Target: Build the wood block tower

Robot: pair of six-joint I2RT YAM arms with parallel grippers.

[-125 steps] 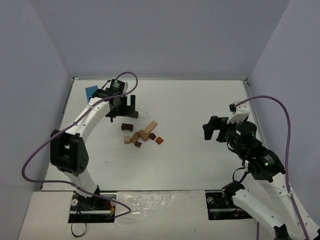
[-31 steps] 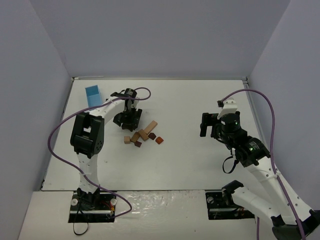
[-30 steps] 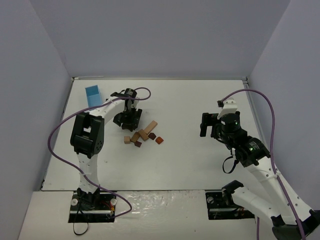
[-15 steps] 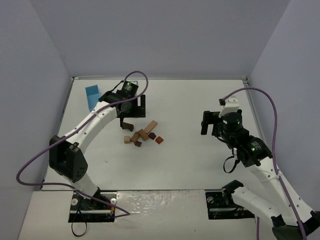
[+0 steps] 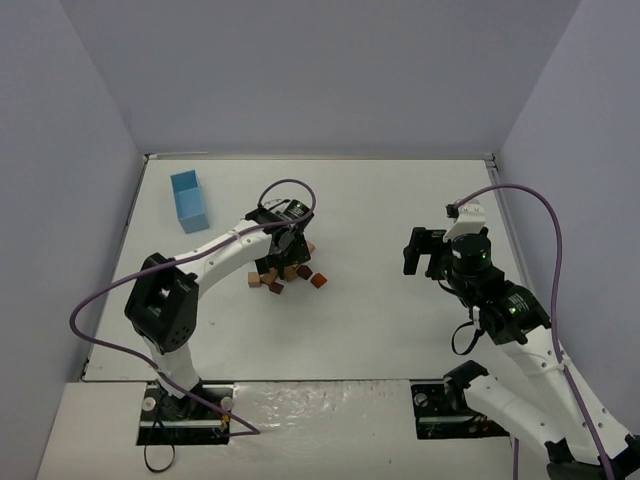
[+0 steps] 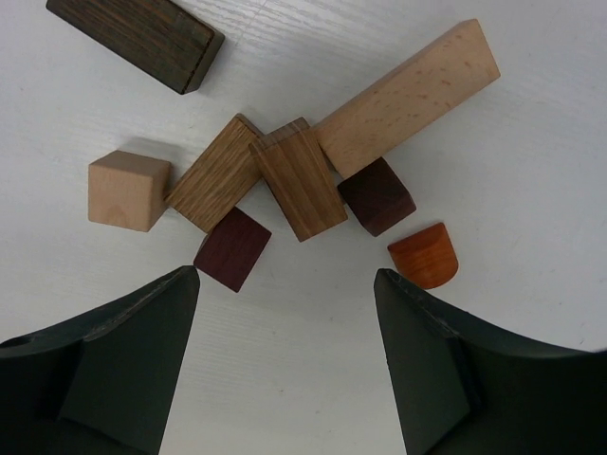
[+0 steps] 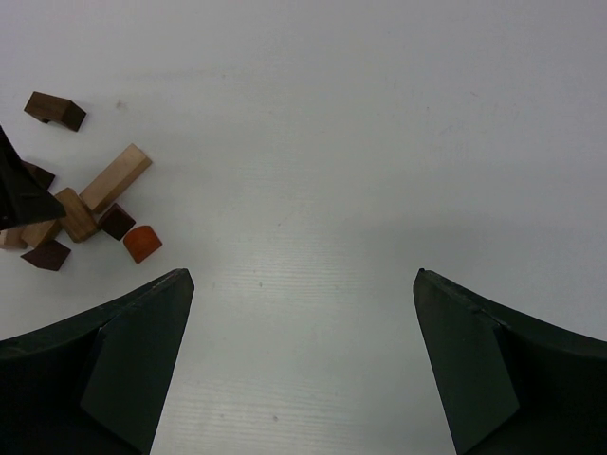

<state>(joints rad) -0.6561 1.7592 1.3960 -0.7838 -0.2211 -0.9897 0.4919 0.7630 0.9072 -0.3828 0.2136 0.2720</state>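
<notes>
Loose tan, brown, maroon wood blocks [image 6: 294,180] lying unstacked; dark brown wooden bar [image 6: 137,33] apart at 11 o'clock; left gripper [image 6: 285,280] spread above; right gripper [image 7: 302,275] spread, empty

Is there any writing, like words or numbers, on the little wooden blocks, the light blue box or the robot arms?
No text can be read anywhere.
The small wooden blocks show only bare wood grain.
The light blue rectangular box is plain.
The left arm and right arm show no readable label from above.
</notes>
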